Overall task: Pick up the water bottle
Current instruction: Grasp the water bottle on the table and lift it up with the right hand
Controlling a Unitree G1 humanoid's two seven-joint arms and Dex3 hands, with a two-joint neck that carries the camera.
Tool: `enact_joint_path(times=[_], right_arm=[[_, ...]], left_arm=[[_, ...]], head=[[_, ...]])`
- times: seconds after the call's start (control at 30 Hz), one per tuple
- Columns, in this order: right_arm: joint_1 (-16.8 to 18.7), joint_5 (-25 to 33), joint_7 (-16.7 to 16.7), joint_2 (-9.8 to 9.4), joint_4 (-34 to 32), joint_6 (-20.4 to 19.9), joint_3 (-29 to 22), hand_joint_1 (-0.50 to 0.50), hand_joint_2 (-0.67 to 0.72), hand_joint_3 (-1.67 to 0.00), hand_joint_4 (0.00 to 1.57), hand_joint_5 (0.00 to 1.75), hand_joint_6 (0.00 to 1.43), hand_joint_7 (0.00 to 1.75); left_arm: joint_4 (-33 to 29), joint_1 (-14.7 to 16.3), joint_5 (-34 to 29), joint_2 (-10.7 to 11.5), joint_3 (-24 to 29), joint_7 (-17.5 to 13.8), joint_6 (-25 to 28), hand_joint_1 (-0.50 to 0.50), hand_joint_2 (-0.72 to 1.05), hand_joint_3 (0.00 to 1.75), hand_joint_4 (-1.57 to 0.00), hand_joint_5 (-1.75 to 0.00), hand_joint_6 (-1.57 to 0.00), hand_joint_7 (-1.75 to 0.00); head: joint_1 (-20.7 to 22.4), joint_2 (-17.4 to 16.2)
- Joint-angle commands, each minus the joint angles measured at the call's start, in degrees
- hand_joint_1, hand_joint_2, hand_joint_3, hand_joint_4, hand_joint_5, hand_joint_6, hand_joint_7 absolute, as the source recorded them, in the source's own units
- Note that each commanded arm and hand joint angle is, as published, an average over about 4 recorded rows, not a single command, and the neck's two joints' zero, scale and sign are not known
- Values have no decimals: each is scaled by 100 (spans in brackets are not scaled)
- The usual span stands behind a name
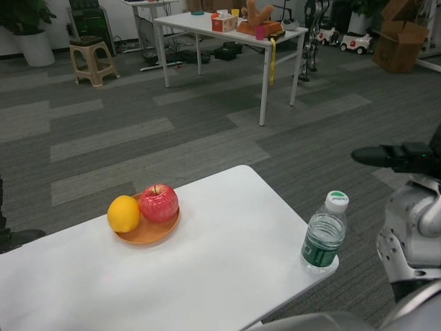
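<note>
Water bottle [324, 234] stands upright at the desk's [227, 276] lower-right corner, white cap on, green label showing. Your right hand [400, 157] sits at the right edge of the frame, up and to the right of the bottle and well apart from it, fingers stretched out and holding nothing. Your left hand [14, 238] barely shows at the left edge; you cannot tell its state. An orange plate [148, 233] with a lemon [123, 213] and an apple [159, 203] sits left of centre.
</note>
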Motion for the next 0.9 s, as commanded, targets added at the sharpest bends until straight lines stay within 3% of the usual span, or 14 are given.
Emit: enact_joint_path(times=[0.03, 0.1, 0.2, 0.4, 0.53, 0.73, 0.9], right_arm=[[183, 108, 65, 51, 416, -8, -144, -50, 53, -8, 0, 0, 0, 14], [262, 134, 224, 51, 702, 5, -166, -50, 53, -8, 0, 0, 0, 14], [370, 150, 516, 51, 1190, 20, -278, -50, 52, -8, 0, 0, 0, 14], [412, 152, 966, 200, 1915, 66, -478, -50, 47, -8, 0, 0, 0, 14], [396, 152, 1054, 363, 2356, 86, -718, -50, 47, -8, 0, 0, 0, 14], [399, 152, 1204, 565, 2803, 115, -1006, -50, 47, -8, 0, 0, 0, 14], [423, 152, 1590, 699, 3123, 181, -1182, -50, 47, -8, 0, 0, 0, 10]], left_arm=[[21, -101, -9, 43, -7, -19, -38, -50, -19, 4, 0, -10, 0, 0], [21, -93, -26, 43, -7, -24, -42, -50, -19, 9, 0, -10, 0, 0], [21, -62, -55, 43, -5, -28, -47, -50, -19, 2, 0, -10, 0, 0], [34, -31, -75, 43, -7, -32, -56, -50, -19, 7, 0, -10, 0, 0], [111, -31, -70, 43, -75, -37, -56, -50, -19, 9, 0, -10, 0, 0], [179, -40, -70, 38, -148, -41, -56, -50, -19, 9, 0, -10, 0, 0], [221, -55, -72, 32, -207, -48, -56, -50, -19, 9, 0, -10, 0, 0]], head=[[-4, -79], [-58, -209], [-400, -367], [-1437, -324], [-2173, -362], [-2258, -514], [-2195, -632]])
